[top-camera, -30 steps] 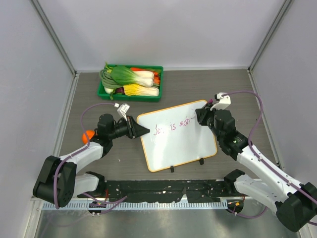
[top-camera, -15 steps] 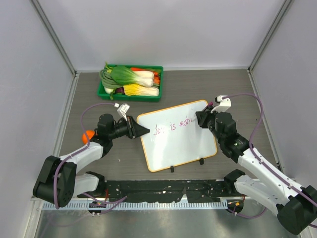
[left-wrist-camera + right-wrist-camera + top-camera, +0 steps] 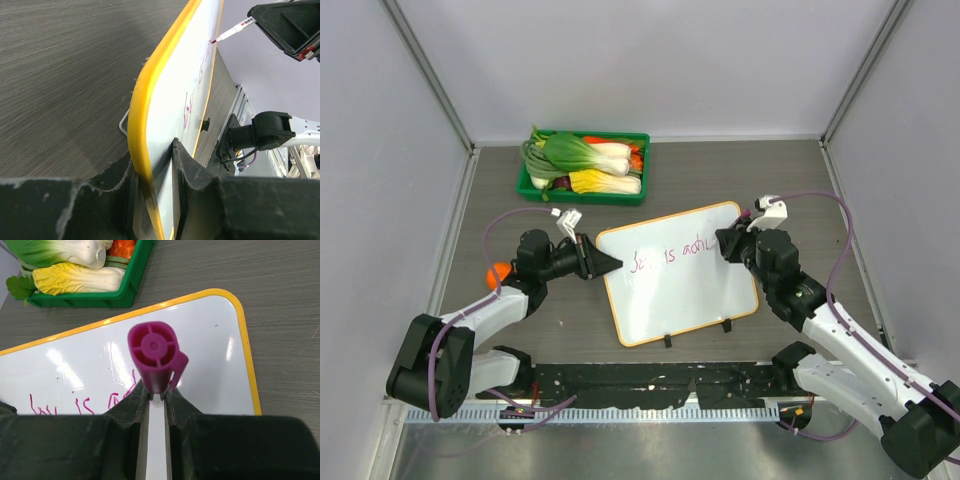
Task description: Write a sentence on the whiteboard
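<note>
The whiteboard (image 3: 685,290) lies tilted on the table, white with an orange-yellow rim. The sentence (image 3: 670,253) is one short line of purple-pink cursive near its top. My left gripper (image 3: 605,262) is shut on the board's left rim; the rim (image 3: 145,130) runs between its fingers in the left wrist view. My right gripper (image 3: 728,243) is shut on a purple marker (image 3: 156,356), its tip on the board at the right end of the writing. The marker's tip also shows in the left wrist view (image 3: 216,40). The writing shows in the right wrist view (image 3: 80,404).
A green tray (image 3: 585,167) of toy vegetables stands at the back left, also in the right wrist view (image 3: 90,297). An orange object (image 3: 499,271) lies by the left arm. Two black feet (image 3: 697,332) sit on the board's near rim.
The right gripper has moved the marker a little toward the near rim along the board, and the last word has grown by a few strokes. The left arm has not moved.
</note>
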{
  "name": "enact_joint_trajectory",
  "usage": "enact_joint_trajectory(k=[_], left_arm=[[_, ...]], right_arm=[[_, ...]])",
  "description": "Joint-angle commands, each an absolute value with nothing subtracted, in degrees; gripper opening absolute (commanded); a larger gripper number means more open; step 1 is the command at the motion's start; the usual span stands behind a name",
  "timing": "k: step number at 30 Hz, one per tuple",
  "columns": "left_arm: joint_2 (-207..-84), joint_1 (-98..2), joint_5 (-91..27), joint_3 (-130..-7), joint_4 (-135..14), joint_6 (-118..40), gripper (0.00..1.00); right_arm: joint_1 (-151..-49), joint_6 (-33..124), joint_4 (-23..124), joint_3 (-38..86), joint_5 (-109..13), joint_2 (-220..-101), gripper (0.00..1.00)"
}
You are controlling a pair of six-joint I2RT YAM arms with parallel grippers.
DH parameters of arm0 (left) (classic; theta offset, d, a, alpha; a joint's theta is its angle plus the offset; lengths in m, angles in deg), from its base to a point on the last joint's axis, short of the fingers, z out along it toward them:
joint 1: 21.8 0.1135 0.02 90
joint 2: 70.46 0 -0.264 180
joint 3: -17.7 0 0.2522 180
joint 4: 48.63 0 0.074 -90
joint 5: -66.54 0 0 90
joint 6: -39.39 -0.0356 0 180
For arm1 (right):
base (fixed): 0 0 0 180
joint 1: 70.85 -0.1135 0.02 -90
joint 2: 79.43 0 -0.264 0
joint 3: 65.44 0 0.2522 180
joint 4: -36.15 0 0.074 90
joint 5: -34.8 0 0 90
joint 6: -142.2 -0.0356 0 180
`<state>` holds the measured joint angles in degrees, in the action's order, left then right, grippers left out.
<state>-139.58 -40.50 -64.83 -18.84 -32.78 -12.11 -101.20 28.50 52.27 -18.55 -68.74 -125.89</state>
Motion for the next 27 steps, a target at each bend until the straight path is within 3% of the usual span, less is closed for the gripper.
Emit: enact_joint_trajectory(k=[1, 27], left_arm=[[-140.3, -40.6, -57.0, -17.2, -37.7, -21.7, 0.00], [-140.0, -40.7, -57.1, -17.3, -38.0, -21.9, 0.00]], right_arm=[[-101.1, 28.2, 51.8, -15.4, -67.9, -124.6, 0.01], [-101.0, 28.5, 46.7, -12.7, -72.6, -132.1, 0.01]])
